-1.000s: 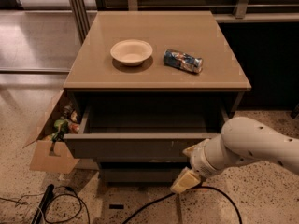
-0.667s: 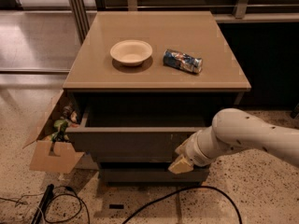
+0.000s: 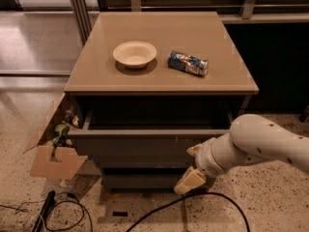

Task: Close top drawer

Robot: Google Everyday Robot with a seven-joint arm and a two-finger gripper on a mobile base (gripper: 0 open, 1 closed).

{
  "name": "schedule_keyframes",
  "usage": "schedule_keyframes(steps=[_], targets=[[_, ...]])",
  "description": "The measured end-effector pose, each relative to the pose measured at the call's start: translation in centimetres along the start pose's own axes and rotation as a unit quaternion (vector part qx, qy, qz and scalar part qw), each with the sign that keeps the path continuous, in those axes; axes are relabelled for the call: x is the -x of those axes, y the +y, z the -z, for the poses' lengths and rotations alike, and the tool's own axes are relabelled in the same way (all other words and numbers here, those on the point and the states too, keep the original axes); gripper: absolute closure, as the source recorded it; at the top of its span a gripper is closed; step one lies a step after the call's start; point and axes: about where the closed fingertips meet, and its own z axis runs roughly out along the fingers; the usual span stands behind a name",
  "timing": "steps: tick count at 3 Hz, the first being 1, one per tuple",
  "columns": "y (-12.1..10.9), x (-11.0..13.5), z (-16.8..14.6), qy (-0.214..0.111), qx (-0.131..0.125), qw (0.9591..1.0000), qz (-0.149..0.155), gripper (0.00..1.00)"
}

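Observation:
The top drawer point(image 3: 135, 146) is the uppermost grey-brown drawer of the cabinet. It stands pulled out, with its dark inside showing under the tabletop. My gripper point(image 3: 192, 166) is at the right end of the drawer's flat front, low against it. Its two cream fingers point(image 3: 189, 181) are spread apart and hold nothing. The white arm reaches in from the right. The arm hides part of the drawer's right front corner.
A white bowl point(image 3: 134, 53) and a crushed blue packet point(image 3: 188, 63) lie on the cabinet top point(image 3: 159, 79). A lower drawer front point(image 3: 140, 180) sits below. An open cardboard box point(image 3: 50, 151) stands left of the cabinet. Black cables point(image 3: 63, 209) lie on the floor.
My arm has barely moved, and the gripper is still low by the drawer front. The drawer stands about as far out as before.

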Motion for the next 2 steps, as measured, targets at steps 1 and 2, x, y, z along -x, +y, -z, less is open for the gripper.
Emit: schedule_keyframes(steps=[1,2], targets=[[-0.5,2.6,1.3,-0.011,-0.014,0.9993,0.032,0.01],[-6.2,7.3,-4.0,0.025,-0.007,0.9967,0.077,0.00]])
